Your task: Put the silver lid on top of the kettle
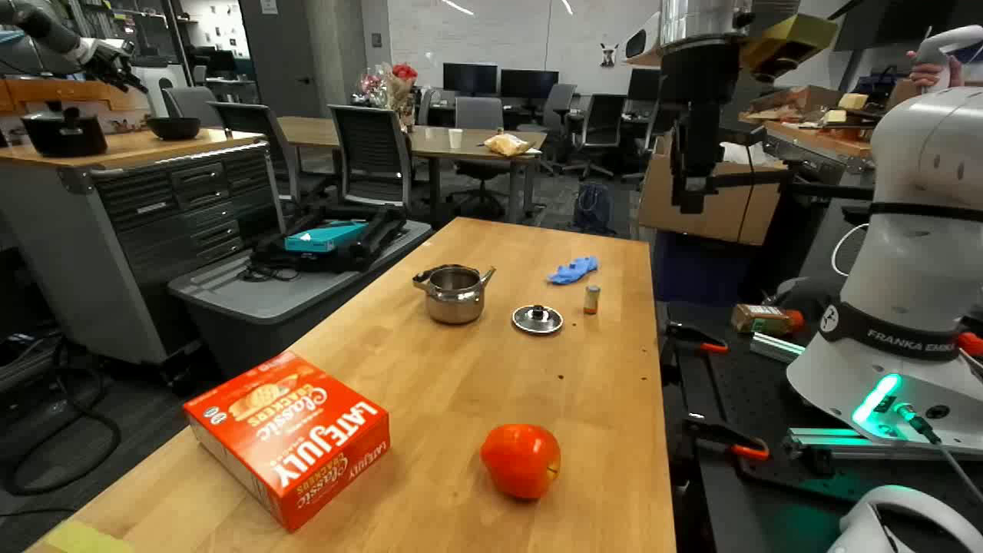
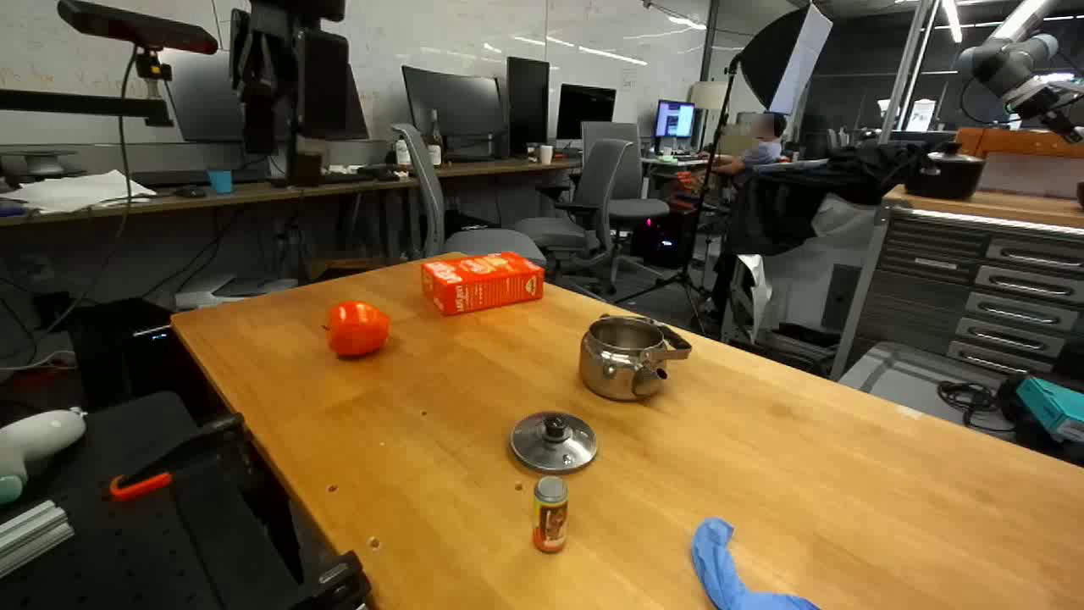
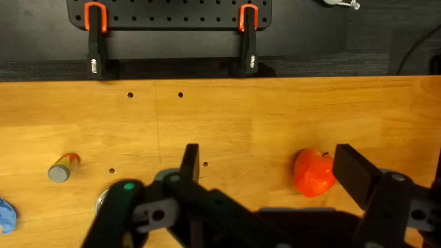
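The silver lid (image 1: 537, 321) lies flat on the wooden table with its dark knob up, in both exterior views (image 2: 542, 451). Only a sliver of its rim (image 3: 100, 201) shows in the wrist view, beside my gripper's left finger. The kettle (image 1: 455, 299), a small shiny silver pot with a spout and a dark handle, stands upright close to the lid; its mouth is uncovered. It also shows in an exterior view (image 2: 618, 368) and is not visible in the wrist view. My gripper (image 3: 268, 162) is open and empty, high above the table (image 1: 695, 196).
A red apple-like fruit (image 1: 521, 461) and an orange-red cracker box (image 1: 288, 438) stand on the table. A small shaker jar (image 2: 550, 515) stands near the lid. A blue glove (image 1: 573, 270) lies beyond it. Clamps (image 3: 249, 44) line the robot-side table edge.
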{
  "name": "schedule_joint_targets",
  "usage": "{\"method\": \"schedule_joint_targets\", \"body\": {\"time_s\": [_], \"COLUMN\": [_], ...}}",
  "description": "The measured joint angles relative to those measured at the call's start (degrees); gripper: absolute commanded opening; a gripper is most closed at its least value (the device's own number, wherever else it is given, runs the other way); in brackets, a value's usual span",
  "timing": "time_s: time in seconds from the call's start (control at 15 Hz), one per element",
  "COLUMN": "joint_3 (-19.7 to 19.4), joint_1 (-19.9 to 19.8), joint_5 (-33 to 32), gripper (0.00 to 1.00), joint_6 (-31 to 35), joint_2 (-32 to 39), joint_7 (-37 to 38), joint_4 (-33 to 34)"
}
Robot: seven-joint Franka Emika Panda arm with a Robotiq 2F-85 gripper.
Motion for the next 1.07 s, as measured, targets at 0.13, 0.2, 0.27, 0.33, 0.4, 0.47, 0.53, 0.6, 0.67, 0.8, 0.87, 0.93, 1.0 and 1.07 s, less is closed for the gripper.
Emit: {"method": "schedule_joint_targets", "body": {"time_s": [0.13,0.2,0.27,0.33,0.4,0.47,0.53,0.6,0.67,0.8,0.87,0.93,1.0,1.07], "joint_3": [0.0,0.0,0.0,0.0,0.0,0.0,0.0,0.0,0.0,0.0,0.0,0.0,0.0,0.0], "joint_1": [0.0,0.0,0.0,0.0,0.0,0.0,0.0,0.0,0.0,0.0,0.0,-0.1,-0.2,-0.3], "joint_5": [0.0,0.0,0.0,0.0,0.0,0.0,0.0,0.0,0.0,0.0,0.0,0.0,0.0,0.0], "gripper": [1.0,1.0,1.0,1.0,1.0,1.0,1.0,1.0,1.0,1.0,1.0,1.0,1.0,1.0], "joint_6": [0.0,0.0,0.0,0.0,0.0,0.0,0.0,0.0,0.0,0.0,0.0,0.1,0.5,1.4], "joint_2": [0.0,0.0,0.0,0.0,0.0,0.0,0.0,0.0,0.0,0.0,0.0,0.1,0.3,0.5], "joint_7": [0.0,0.0,0.0,0.0,0.0,0.0,0.0,0.0,0.0,0.0,0.0,0.0,0.1,0.2], "joint_4": [0.0,0.0,0.0,0.0,0.0,0.0,0.0,0.0,0.0,0.0,0.0,0.0,0.0,0.0]}}
